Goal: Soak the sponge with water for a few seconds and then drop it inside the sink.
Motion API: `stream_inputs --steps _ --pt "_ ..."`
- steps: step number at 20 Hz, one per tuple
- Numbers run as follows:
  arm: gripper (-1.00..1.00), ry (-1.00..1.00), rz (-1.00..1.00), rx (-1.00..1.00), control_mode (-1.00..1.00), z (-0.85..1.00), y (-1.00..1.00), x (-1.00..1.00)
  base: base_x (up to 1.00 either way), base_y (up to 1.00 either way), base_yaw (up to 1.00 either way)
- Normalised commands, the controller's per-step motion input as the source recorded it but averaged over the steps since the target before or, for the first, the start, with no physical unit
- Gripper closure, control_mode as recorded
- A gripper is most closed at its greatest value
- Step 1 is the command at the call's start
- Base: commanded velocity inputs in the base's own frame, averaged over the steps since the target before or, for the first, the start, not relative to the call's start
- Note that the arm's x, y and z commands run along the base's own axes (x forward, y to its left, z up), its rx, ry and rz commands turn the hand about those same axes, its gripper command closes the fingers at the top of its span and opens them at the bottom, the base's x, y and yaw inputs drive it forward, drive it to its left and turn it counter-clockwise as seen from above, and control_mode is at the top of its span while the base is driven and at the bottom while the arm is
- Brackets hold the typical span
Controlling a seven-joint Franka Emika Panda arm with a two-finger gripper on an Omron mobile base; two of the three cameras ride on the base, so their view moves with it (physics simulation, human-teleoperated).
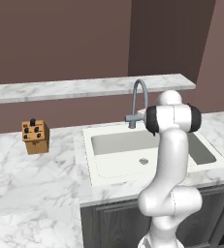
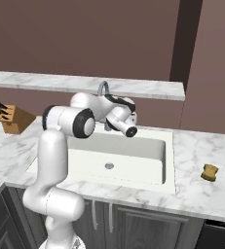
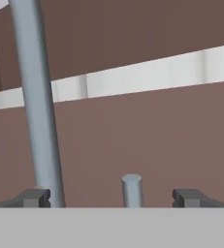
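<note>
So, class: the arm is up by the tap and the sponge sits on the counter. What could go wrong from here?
1. The open gripper sits close to the tap, with the small grey handle between its fingertips; a careless move might knock the pipe.
2. No water is running into the sink yet, so the soak can't start.
3. The sponge lies on the counter right of the basin, a long swing away; the arm may brush the tap as it leaves.

White sink [image 1: 87,155], grey tap [image 1: 139,99], white-grey marbled counter [image 1: 31,179], brown knife block [image 1: 36,137], yellow-green sponge [image 2: 210,172], brown wall [image 1: 60,38]
</note>
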Motion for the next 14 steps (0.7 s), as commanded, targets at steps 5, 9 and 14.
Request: stream_inputs --steps 5,9,14 --pt "-1.00 0.00 0.00 0.00 -1.00 -0.14 0.00 0.21 0.00 0.00 0.00" --pt "-1.00 0.00 0.00 0.00 -1.00 -0.15 0.00 0.16 0.00 0.00 0.00" --pt "-1.00 0.00 0.00 0.00 -1.00 -0.14 0.00 0.16 0.00 0.00 0.00"
